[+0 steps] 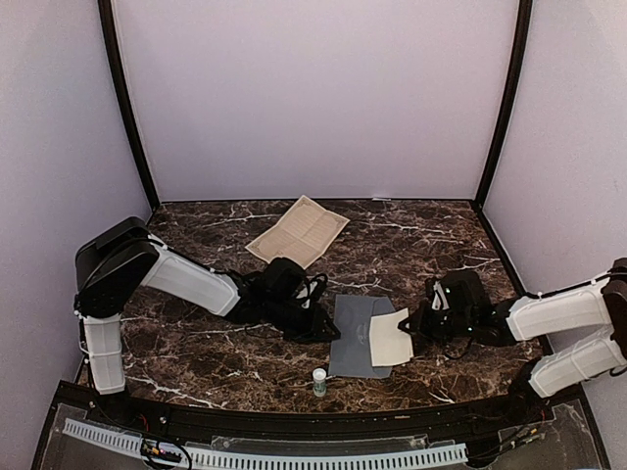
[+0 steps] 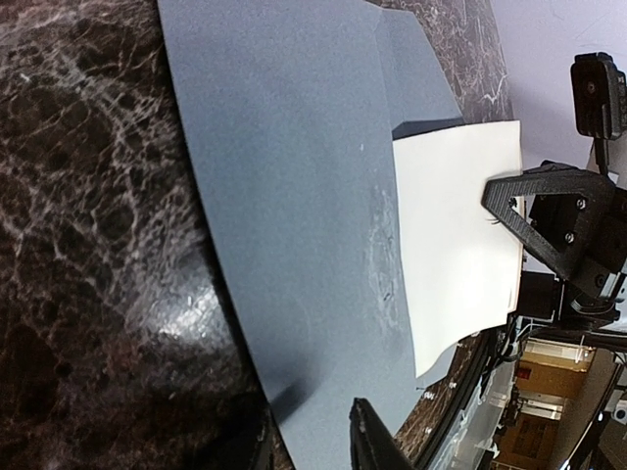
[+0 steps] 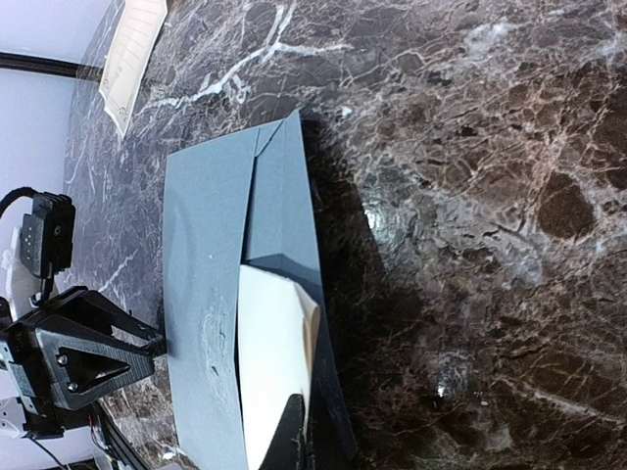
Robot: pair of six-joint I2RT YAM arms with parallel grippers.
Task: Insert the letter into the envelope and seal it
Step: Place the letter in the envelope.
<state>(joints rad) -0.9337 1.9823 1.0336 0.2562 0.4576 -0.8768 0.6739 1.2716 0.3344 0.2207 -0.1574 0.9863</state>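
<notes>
The slate-grey envelope (image 1: 353,335) (image 2: 294,196) (image 3: 201,255) lies flat at the near middle of the table, its flap (image 3: 284,196) open toward the right arm. The cream letter (image 1: 390,338) (image 2: 456,235) (image 3: 269,362) rests over the flap, its far edge tucked at the dark pocket mouth. My right gripper (image 1: 419,328) (image 3: 309,446) is shut on the letter's near edge. My left gripper (image 1: 328,328) (image 2: 313,441) sits at the envelope's left edge. Its jaws stand narrowly apart, one finger over the grey paper and one over the marble.
A tan printed sheet (image 1: 299,231) (image 3: 132,54) lies at the back of the marble table (image 1: 421,235). A small green bottle with a white cap (image 1: 319,382) stands near the front edge, just below the envelope. Pale walls close in the back and both sides.
</notes>
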